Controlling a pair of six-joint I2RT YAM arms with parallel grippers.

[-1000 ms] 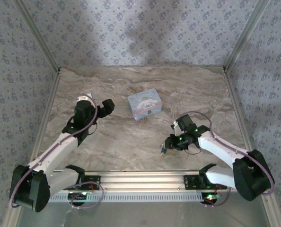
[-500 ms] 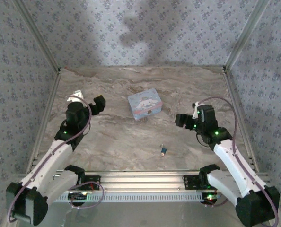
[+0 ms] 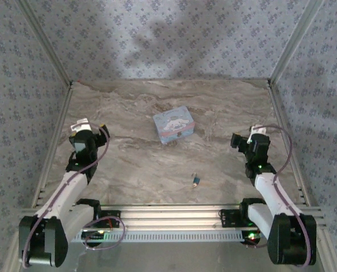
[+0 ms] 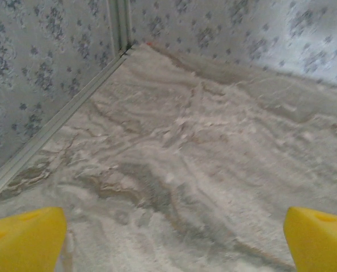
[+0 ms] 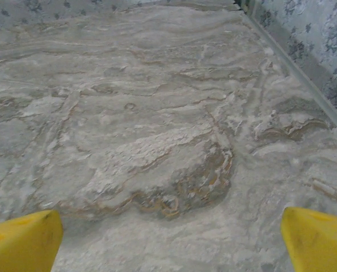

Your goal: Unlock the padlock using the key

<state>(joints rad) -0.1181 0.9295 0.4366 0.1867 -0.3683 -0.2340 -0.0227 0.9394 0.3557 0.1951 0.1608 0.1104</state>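
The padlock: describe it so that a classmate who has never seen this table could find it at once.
On the marble-patterned table, find the pastel blue box near the middle. From it, come towards the near edge and slightly right: the padlock lies alone on bare table. It is tiny and dark blue with a silvery part, far smaller than the box.

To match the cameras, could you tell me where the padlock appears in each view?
Top external: padlock lies near centre, nearer than the box.
Left wrist: camera faces the table at its far-left corner.
Right wrist: camera faces the far-right corner.
Shared landmark: the marbled table and those corners.
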